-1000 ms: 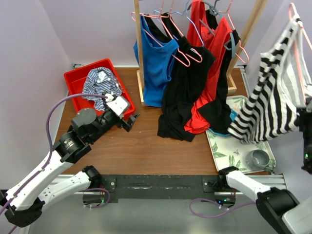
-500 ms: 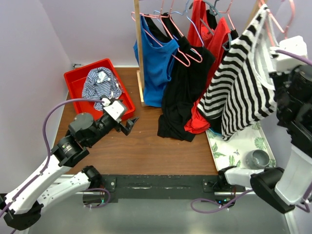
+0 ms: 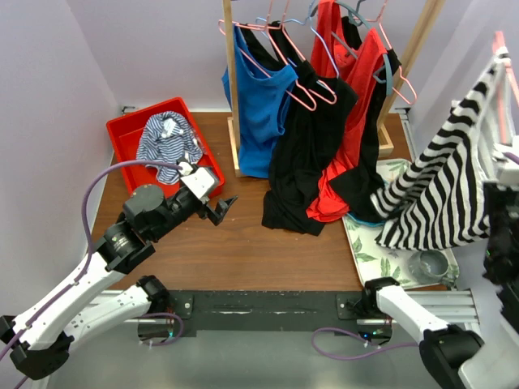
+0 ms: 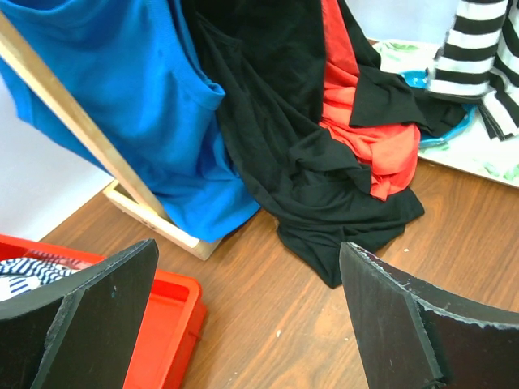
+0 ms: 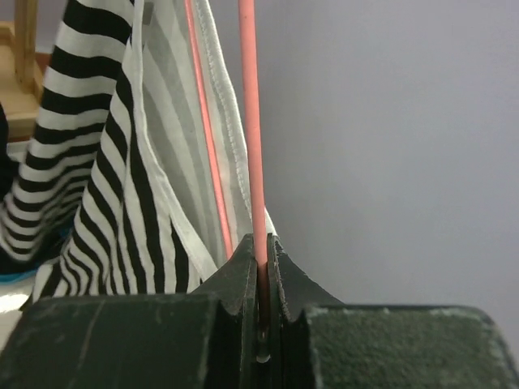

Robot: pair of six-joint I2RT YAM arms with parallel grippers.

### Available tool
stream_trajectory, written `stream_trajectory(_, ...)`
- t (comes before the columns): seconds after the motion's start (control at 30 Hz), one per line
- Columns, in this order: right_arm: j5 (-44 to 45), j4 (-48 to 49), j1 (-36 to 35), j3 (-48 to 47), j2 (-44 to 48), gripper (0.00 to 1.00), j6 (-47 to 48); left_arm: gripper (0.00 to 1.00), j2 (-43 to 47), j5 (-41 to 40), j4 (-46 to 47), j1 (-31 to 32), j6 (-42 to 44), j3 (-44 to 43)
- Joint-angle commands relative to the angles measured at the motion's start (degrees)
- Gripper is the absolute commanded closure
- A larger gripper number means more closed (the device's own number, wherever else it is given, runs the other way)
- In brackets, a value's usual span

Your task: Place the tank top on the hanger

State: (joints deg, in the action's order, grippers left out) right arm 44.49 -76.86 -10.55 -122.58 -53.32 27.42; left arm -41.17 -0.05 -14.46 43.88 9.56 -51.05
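Against lilac wall [image 5: 389, 146], right end effector [image 5: 261, 267] pinches pink hanger [image 5: 247, 121] draped with bold-striped tank top [image 3: 442, 203].

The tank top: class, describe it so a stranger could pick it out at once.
Start at the clothes rack, then look right, above the leaf-print tray. The tank top hangs there on a pink hanger held by the right gripper. Only it has bold black-and-white stripes.
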Motion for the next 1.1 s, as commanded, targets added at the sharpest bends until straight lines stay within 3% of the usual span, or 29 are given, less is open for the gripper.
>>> stream_trajectory(0.0,-1.25,3.73,-1.66,-0.45,-7.23,1.00,-2.19,0.00,-0.40,2.34,3.56,-0.11,-1.12,0.33)
stream_trajectory(0.33,-5.10,7.08,-1.24,-2.39,-16.28,1.00,-3.33,0.00,0.74,2.60,4.35,-0.11,-1.21,2.27)
stream_trajectory(0.4,-6.77,6.81,1.04,-3.36,-18.13,1.00,-3.42,0.00,0.83,2.69,4.70,-0.11,-0.95,2.62)
stream_trajectory(0.57,-22.49,6.55,14.20,-3.28,-20.16,1.00,-3.78,0.00,1.18,3.04,5.23,-0.11,-0.69,3.50)
stream_trajectory(0.67,-27.94,6.37,16.87,-3.27,-20.25,1.00,-4.22,0.00,1.26,2.96,5.32,-0.11,-0.51,4.02)
stream_trajectory(0.93,-31.47,9.27,19.77,3.05,-17.43,1.00,-2.46,0.00,-0.05,3.22,6.37,-0.11,-0.51,4.73)
stream_trajectory(1.07,-40.25,8.75,28.26,0.79,-21.90,1.00,-2.28,0.00,-0.49,3.48,6.37,-0.11,-0.33,4.55)
